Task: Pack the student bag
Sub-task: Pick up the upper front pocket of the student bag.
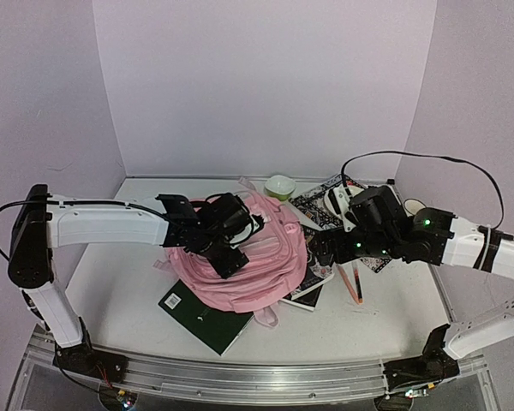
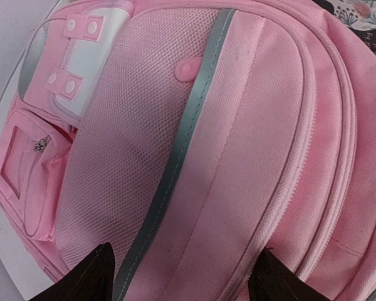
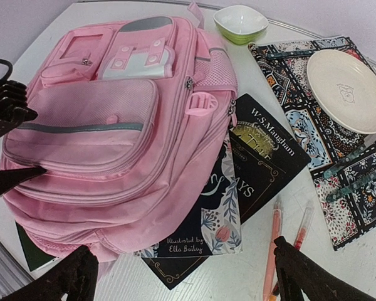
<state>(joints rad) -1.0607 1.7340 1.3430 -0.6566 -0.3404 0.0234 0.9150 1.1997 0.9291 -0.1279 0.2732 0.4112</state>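
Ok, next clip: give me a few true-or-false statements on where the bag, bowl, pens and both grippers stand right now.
1. The student bag lies partly over a floral book. True.
2. The green bowl sits on the patterned mat. False: it stands on the bare table beyond the bag; the plate sits on the mat.
3. The left gripper is shut on a strap. False: it has the bag's front pocket between its fingers.
4. Two pens lie on the table beside the dark book. True.
5. The right gripper holds a pen. False: it is open and holds nothing.
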